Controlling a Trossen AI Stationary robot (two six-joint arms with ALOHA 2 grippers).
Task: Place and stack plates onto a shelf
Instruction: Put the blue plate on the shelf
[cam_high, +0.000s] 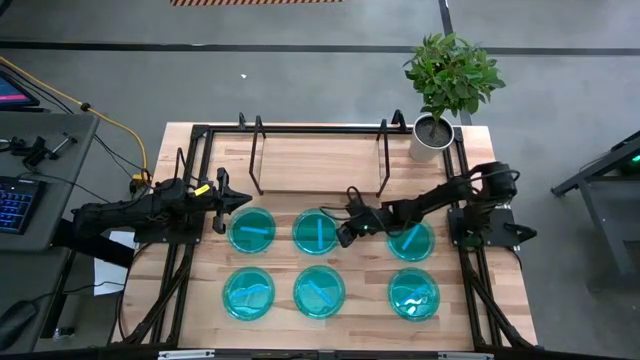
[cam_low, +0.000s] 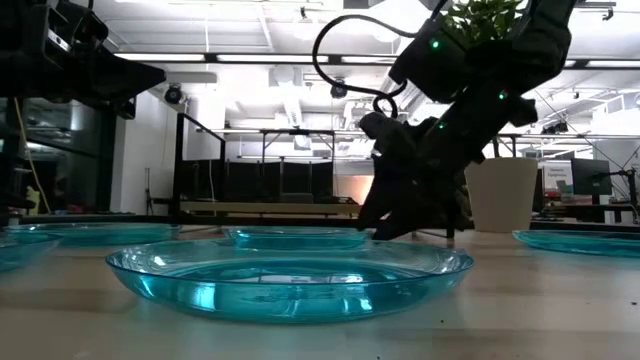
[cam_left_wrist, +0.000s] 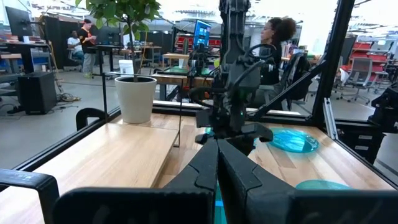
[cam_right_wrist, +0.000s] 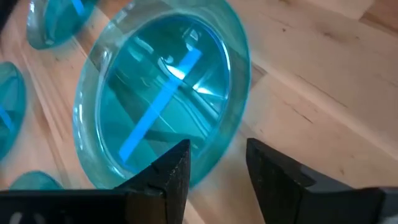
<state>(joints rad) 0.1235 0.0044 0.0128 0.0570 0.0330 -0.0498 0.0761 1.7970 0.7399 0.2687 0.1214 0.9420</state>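
Note:
Six cyan plates lie flat on the wooden table in two rows of three. The shelf (cam_high: 320, 160) stands at the far middle with nothing on it. My right gripper (cam_high: 345, 232) is open and low at the right rim of the far-middle plate (cam_high: 318, 232). In the right wrist view one finger (cam_right_wrist: 168, 171) is over the plate's rim (cam_right_wrist: 211, 158) and the other (cam_right_wrist: 273, 177) is over bare wood outside it. My left gripper (cam_high: 235, 200) is shut and empty, raised beside the far-left plate (cam_high: 252, 230). My right gripper's fingers stand on either side of the far-middle plate's right rim (cam_right_wrist: 217, 149), slanting down from the table's right. The plate lies flat on the table. I cannot tell whether either finger touches it.
A potted plant (cam_high: 432, 135) stands at the far right corner, beside the shelf's right wire frame (cam_high: 384, 160). The far-right plate (cam_high: 412, 240) lies under my right arm. The near row of plates (cam_high: 320, 292) lies toward the front edge. Black frame rails run along both sides of the table.

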